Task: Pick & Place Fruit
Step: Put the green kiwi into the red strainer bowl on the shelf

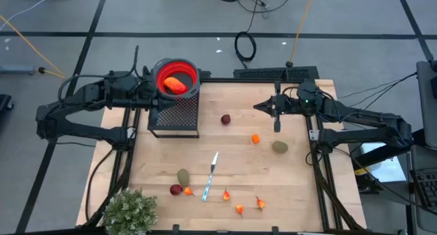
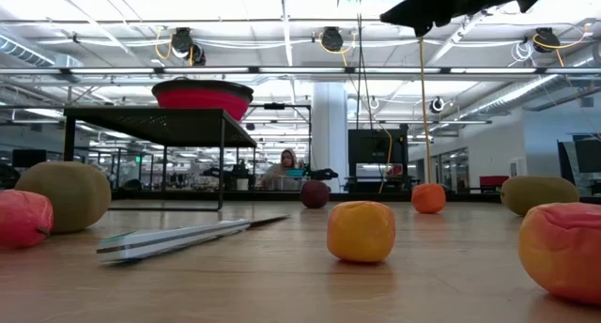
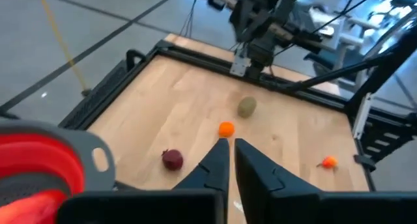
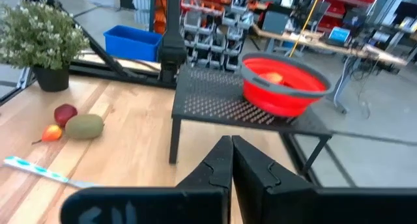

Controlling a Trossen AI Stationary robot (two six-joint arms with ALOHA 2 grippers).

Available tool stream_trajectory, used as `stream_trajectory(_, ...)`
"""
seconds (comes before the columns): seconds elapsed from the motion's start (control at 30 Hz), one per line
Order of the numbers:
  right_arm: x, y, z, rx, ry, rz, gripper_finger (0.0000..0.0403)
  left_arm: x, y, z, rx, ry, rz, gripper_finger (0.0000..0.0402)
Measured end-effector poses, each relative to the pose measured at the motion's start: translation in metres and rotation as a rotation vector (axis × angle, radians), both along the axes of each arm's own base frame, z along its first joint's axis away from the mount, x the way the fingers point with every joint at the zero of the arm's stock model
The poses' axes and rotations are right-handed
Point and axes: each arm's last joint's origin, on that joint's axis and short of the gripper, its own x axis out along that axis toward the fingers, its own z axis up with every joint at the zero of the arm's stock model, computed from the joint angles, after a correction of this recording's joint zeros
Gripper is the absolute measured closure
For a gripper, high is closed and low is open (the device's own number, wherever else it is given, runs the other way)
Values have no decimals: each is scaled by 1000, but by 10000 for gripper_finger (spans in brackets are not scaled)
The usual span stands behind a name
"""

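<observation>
The left gripper [image 1: 151, 85] is held high at the far left of the table, just left of the red bowl [image 1: 177, 76], with its fingers [image 3: 215, 165] brought together on nothing. The arm is stretched rightward from its base at the left edge. The bowl sits on a black mesh stand [image 1: 175, 115], and an elongated orange-red fruit [image 1: 175, 84] lies inside it.

The right gripper [image 1: 276, 119] is moving over the right half of the table, its fingers [image 4: 218, 165] pressed together and empty.

On the wooden table [image 1: 293, 187] are scattered a dark-red ball [image 1: 225, 119], an orange ball [image 1: 255, 138], an olive oval [image 1: 279, 147], another olive oval [image 1: 183, 176] and small red-orange pieces [image 1: 240, 208] near the front edge.
</observation>
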Motion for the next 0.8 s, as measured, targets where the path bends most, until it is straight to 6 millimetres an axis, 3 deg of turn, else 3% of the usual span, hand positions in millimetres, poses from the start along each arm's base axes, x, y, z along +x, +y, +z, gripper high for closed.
stream_trajectory(0.1, -1, 0, -3, 43, 23, -4, 403, -1, -5, -7, 10, -43, -29, 399)
stream_trajectory(0.37, -2, 1, -8, 132, 79, -16, 403, -10, -16, -40, 25, -161, -65, 384)
stream_trajectory(0.53, -1, 6, -10, 164, 94, 45, 403, -21, -20, -63, 35, -186, -77, 397)
stream_trajectory(0.8, 0, 13, -10, 183, 97, 68, 403, -46, -23, -81, 107, -268, -97, 388)
